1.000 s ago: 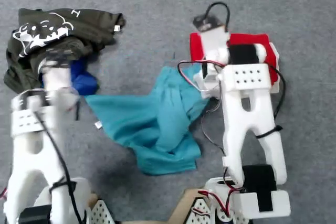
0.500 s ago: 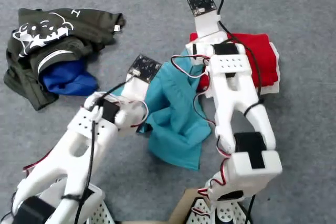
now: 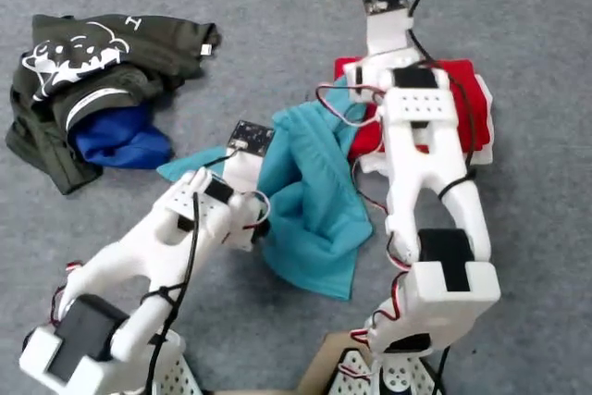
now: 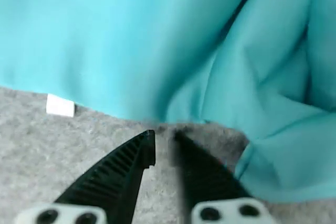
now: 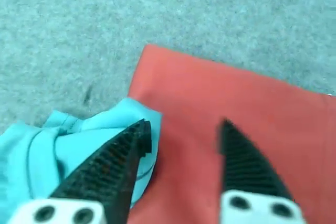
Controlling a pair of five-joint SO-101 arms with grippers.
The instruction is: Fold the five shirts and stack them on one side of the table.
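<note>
A teal shirt (image 3: 310,201) lies bunched mid-table, one corner resting against a folded red shirt (image 3: 462,99). My left gripper (image 4: 163,134) is at the teal shirt's (image 4: 157,40) near hem, its fingers almost together on the edge, where creases run into the tips. The left arm (image 3: 199,219) lies along the shirt's left side. My right gripper (image 5: 181,129) hangs open above the red shirt's (image 5: 236,103) corner, one finger over a teal fold (image 5: 79,135). The right arm (image 3: 421,127) covers much of the red shirt.
A dark green printed shirt (image 3: 83,53) and a blue shirt (image 3: 125,141) are heaped at the back left. A white garment (image 3: 486,150) peeks from under the red one. Bare grey table (image 3: 231,6) spreads along the back and front left.
The left arm swung from the back-left heap over to the teal shirt, whose left part still spreads out to the left. The right arm stretched farther back over the red shirt.
</note>
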